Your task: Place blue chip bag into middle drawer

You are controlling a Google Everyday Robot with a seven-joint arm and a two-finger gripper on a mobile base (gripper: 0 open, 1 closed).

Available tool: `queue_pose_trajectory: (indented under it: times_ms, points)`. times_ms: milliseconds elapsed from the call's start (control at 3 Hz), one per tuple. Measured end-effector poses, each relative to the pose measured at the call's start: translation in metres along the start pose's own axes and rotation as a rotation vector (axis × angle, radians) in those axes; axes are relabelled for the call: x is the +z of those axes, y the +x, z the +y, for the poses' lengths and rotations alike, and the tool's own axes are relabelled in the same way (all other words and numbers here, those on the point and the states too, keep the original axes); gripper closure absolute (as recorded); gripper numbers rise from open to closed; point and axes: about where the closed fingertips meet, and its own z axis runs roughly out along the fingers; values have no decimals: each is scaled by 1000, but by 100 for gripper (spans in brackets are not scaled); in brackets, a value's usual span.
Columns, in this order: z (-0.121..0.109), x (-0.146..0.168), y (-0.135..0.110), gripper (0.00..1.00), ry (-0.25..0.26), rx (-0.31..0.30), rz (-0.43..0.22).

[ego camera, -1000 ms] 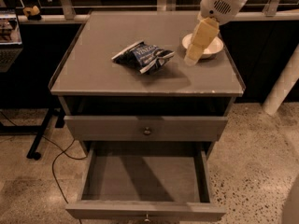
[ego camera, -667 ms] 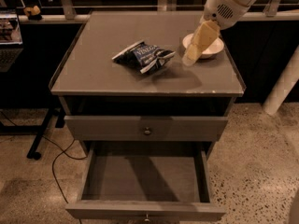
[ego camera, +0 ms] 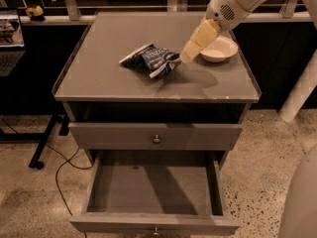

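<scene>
The blue chip bag (ego camera: 151, 60) lies crumpled on the grey cabinet top (ego camera: 99, 78), near its middle. My gripper (ego camera: 188, 53) comes down from the upper right on the white arm, its cream tip just to the right of the bag, close to its right edge and well above the top. The middle drawer (ego camera: 153, 192) is pulled out wide below, its plain grey inside empty, with a small knob (ego camera: 156, 229) on its front edge.
A white round bowl (ego camera: 219, 48) stands on the cabinet top at the back right, behind the gripper. A shut drawer front with a knob (ego camera: 156, 139) sits one tier above the pulled-out drawer. A cable (ego camera: 59, 167) and a black stand foot lie on the floor at left.
The gripper has moved left and a little forward, from over the white bowl to the right edge of the chip bag. The bag and the drawer have not moved.
</scene>
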Motion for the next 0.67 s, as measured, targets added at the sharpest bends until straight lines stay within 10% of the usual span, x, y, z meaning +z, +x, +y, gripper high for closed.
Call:
queue_pose_trajectory:
  times_ms: [667]
  points:
    - [-19, 26, -26, 0, -3, -29, 16]
